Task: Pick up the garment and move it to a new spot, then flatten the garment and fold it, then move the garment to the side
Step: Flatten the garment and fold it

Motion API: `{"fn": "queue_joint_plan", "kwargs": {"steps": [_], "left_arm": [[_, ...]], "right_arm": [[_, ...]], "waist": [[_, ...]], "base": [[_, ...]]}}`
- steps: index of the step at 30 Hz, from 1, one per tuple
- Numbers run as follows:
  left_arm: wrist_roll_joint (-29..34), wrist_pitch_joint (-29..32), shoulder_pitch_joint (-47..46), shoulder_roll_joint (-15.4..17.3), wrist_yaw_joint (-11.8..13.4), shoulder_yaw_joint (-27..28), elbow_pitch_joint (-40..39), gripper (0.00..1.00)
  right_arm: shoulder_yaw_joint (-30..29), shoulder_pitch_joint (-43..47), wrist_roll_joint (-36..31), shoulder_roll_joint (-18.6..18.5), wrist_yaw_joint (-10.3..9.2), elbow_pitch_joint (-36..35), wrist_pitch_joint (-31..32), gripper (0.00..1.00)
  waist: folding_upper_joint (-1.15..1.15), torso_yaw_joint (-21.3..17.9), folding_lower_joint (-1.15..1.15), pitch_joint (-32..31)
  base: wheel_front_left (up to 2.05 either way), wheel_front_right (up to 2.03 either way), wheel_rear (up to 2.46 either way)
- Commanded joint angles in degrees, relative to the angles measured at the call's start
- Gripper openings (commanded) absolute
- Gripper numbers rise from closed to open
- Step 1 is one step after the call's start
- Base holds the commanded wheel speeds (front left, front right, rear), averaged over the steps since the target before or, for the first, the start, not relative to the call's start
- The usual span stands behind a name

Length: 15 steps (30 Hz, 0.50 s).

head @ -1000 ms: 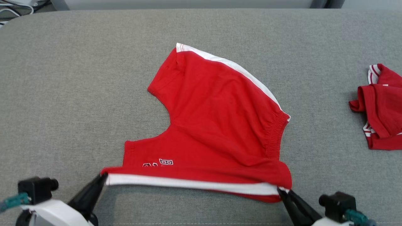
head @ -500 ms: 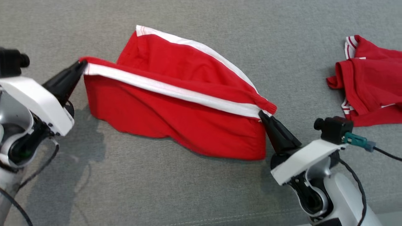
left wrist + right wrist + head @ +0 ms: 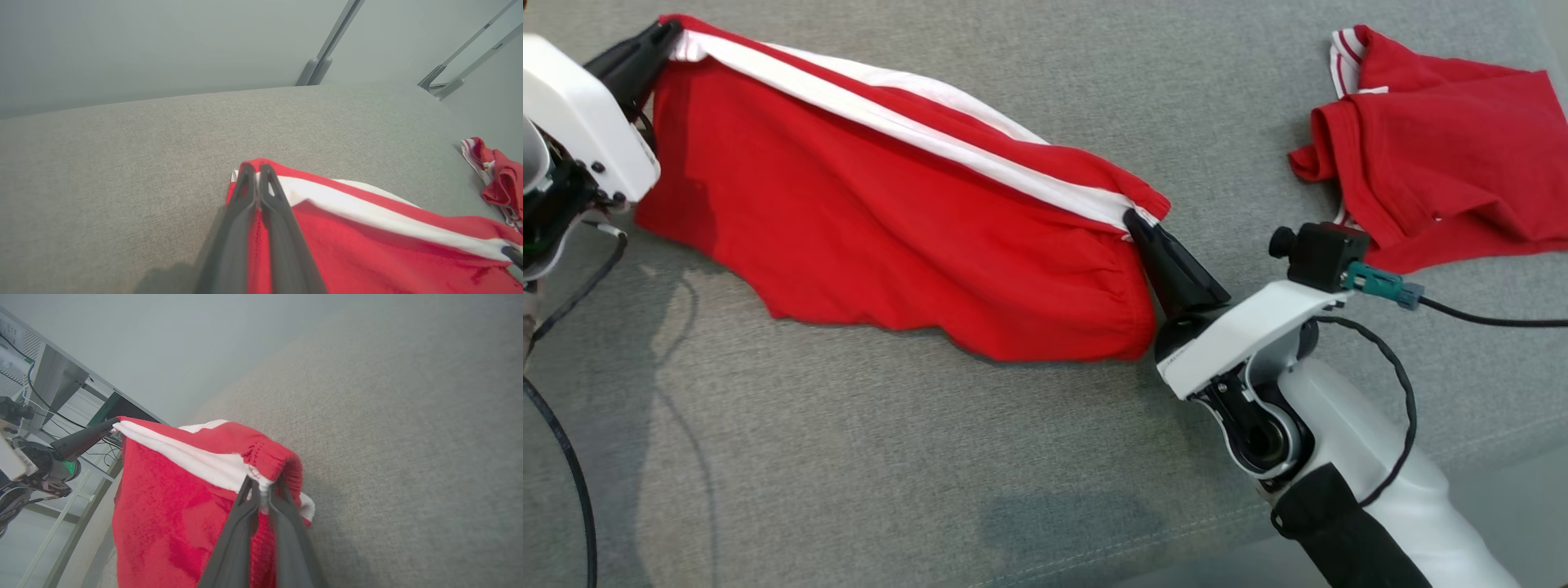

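Grey woven upholstery (image 3: 849, 457) stretches across the head view, with a pale wall and slanted metal frame legs (image 3: 322, 65) behind it in the left wrist view.

The right arm comes in from the lower right, its white forearm angled up and to the left. The right gripper (image 3: 1134, 220) has its fingers pressed together on the elastic waistband corner of the red shorts (image 3: 874, 229); the right wrist view shows the white stripe pinched between them (image 3: 261, 486). At the upper left, the left gripper (image 3: 666, 33) points up and right from its white wrist housing, clamped on the other end of the same white-striped edge (image 3: 256, 169).

That edge runs taut between the two grippers, and the red cloth hangs from it toward the upholstery. Whether the lower hem touches it, I cannot tell.

A second ago the shorts lay spread flat, with both grippers at their near edge. Half a second ago the striped edge was already raised. The camera has shifted since, yet the shorts now hang in a longer, fuller sheet.

A second red garment (image 3: 1437, 163) lies crumpled at the right, well apart from the shorts.
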Motion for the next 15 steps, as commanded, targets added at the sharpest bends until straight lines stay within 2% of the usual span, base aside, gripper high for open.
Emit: {"fn": "queue_joint_plan", "kwargs": {"steps": [1, 4, 5, 7, 8, 9, 10, 11, 15], "left_arm": [[1.1, -1.2, -4.0, 2.6, -0.3, 1.3, 0.7, 0.0], [1.0, -2.5, -5.7, 1.8, -0.4, 0.0, 3.9, 0.0], [0.5, -2.3, -5.9, 1.5, -0.4, -0.8, 4.6, 0.0], [-0.4, -3.0, -6.5, 1.3, -0.5, -2.0, 5.3, 0.0], [-1.1, -3.3, -6.7, 1.2, -0.5, -2.5, 5.6, 0.0], [-1.4, -4.0, -6.9, 1.2, -0.5, -3.1, 5.6, 0.15], [-1.8, -4.7, -7.0, 1.3, -0.5, -3.6, 5.8, 0.76], [-2.1, -5.0, -7.1, 1.4, -0.5, -4.3, 6.0, 1.0], [-2.6, -8.5, -7.2, 2.1, -0.5, -6.4, 5.4, 1.0]], "right_arm": [[2.2, -1.5, 1.9, 0.5, 0.0, 0.2, -1.9, 0.0], [5.1, -3.6, 4.5, 0.5, 0.0, 2.0, -3.4, 0.0], [5.9, -4.2, 5.3, 0.5, 0.0, 2.5, -3.8, 0.07], [7.6, -5.5, 6.7, 0.5, 0.0, 3.2, -4.6, 0.38], [8.3, -6.0, 7.3, 0.5, 0.0, 3.4, -4.9, 0.74], [8.9, -6.4, 7.8, 0.5, 0.0, 3.6, -5.2, 1.0], [9.4, -6.8, 8.2, 0.5, 0.0, 3.8, -5.4, 1.0], [9.7, -7.1, 8.6, 0.5, 0.0, 3.9, -5.6, 1.0], [9.8, -7.1, 8.5, 0.5, 0.0, 4.4, -6.2, 1.0]], "waist": [[0.0, -1.2, 0.0, 0.9], [0.0, -1.7, 0.0, 1.2], [0.0, -1.9, 0.0, 1.3], [0.0, -2.1, 0.0, 1.4], [0.0, -2.1, 0.0, 1.4], [0.0, -2.1, 0.0, 1.4], [0.0, -2.0, 0.0, 1.4], [0.0, -1.9, 0.0, 1.3], [0.0, -1.1, 0.0, 0.8]], "base": [[0.0, 0.0, 0.0], [0.0, 0.0, 0.0], [0.0, 0.0, 0.0], [0.0, 0.0, 0.0], [0.0, 0.0, 0.0], [0.0, 0.0, 0.0], [0.0, 0.0, 0.0], [0.0, 0.0, 0.0], [0.0, 0.0, 0.0]]}}
